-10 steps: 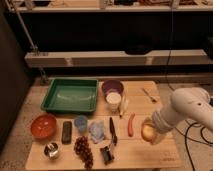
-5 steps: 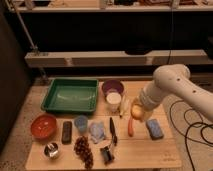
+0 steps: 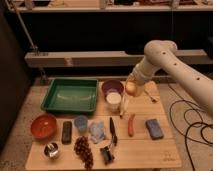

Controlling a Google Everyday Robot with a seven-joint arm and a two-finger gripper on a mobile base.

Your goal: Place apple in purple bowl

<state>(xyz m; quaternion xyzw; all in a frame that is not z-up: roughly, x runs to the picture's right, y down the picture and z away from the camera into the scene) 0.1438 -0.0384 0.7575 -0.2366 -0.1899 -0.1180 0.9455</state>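
Your gripper (image 3: pixel 131 85), just right of frame centre, is clenched on the apple (image 3: pixel 131 89), hanging just beside the purple bowl (image 3: pixel 107 85), at its right rim.

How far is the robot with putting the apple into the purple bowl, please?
Done: the apple is off the table, held in the shut gripper. In hand: it hangs just right of the purple bowl, close to its rim. Left: bring the apple over the bowl, lower it and let go.
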